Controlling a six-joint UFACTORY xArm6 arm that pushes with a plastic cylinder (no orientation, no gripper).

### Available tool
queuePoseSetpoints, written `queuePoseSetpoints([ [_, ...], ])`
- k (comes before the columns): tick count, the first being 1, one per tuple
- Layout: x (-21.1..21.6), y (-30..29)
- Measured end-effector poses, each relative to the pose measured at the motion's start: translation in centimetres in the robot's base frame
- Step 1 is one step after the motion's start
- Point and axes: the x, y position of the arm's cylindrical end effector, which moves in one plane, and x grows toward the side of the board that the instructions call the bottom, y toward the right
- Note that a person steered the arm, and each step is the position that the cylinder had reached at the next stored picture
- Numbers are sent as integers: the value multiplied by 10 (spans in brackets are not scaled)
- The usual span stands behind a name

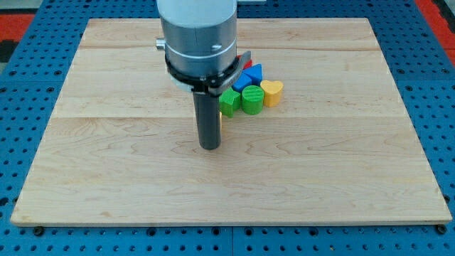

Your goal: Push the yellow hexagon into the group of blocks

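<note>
My tip [209, 147] rests on the wooden board [106, 178] just left of centre. Only a thin yellow sliver [221, 122], probably the yellow hexagon, shows at the rod's right edge; the rod hides the rest. The group lies right above it: a green star-like block [229, 102], a green round block [252, 99], a yellow heart [272, 92], a blue triangle [249, 75] and a red block [245, 65], partly hidden by the arm. The sliver sits just below the green star-like block; I cannot tell whether they touch.
The arm's wide grey body [197, 35] covers the board's upper middle and may hide other blocks. A blue pegboard [28, 107] surrounds the board on all sides.
</note>
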Motion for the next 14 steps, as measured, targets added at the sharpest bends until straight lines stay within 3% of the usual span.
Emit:
queuePoseSetpoints([
  [1, -34, -2],
  [3, -46, -3],
  [4, 7, -2],
  [5, 12, -42],
  [6, -21, -73],
  [8, -81, -62],
  [9, -71, -39],
  [10, -24, -37],
  [14, -34, -35],
])
